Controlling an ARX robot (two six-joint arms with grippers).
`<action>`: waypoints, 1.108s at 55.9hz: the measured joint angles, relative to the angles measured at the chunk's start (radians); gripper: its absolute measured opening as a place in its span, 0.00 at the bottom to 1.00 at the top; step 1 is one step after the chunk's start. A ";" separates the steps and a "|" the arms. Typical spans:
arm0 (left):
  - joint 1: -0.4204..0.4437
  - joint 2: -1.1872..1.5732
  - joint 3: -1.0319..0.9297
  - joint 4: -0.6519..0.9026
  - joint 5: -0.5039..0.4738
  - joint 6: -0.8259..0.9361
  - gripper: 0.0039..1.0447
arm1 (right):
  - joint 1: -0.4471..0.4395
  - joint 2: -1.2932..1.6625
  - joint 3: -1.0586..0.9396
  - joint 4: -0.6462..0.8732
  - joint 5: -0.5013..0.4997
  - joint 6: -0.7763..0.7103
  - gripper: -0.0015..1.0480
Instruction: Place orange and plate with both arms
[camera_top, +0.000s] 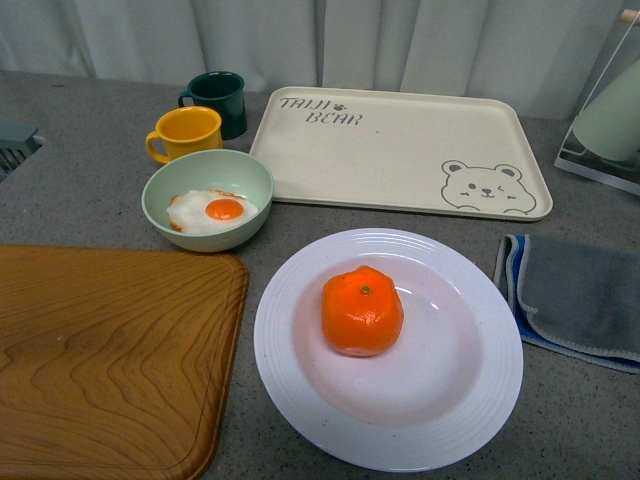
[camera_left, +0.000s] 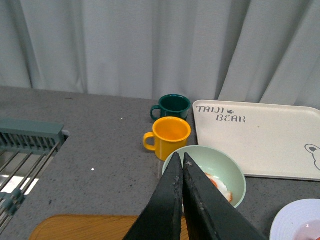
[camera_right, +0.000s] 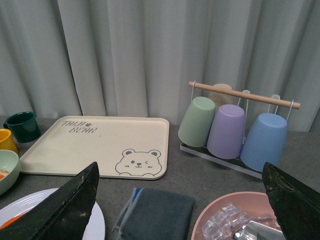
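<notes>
Orange (camera_top: 362, 311): resting in plate (camera_top: 470, 410), just off centre toward 10 o'clock.
Plate: at 6 o'clock of bear tray (camera_top: 400, 150).
My left claw (camera_left: 182, 159): pressed closed, empty.
My right claw (camera_right: 180, 170): spread wide, empty.

The left gripper (camera_left: 182, 161) has two matte black fingers (camera_left: 167, 210), long wedges tapering to narrow tips, one tip marked by a small pale fleck. The right gripper (camera_right: 180, 167) has fingers (camera_right: 70, 205) of the same black wedge shape, edges faintly scuffed.
</notes>
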 joint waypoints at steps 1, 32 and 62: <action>0.008 -0.020 -0.008 -0.014 0.006 0.000 0.03 | 0.000 0.000 0.000 0.000 0.000 0.000 0.91; 0.193 -0.601 -0.083 -0.512 0.199 0.002 0.03 | 0.000 0.000 0.000 0.000 0.000 0.000 0.91; 0.221 -0.949 -0.084 -0.827 0.211 0.002 0.03 | 0.000 0.000 0.000 0.000 0.000 0.000 0.91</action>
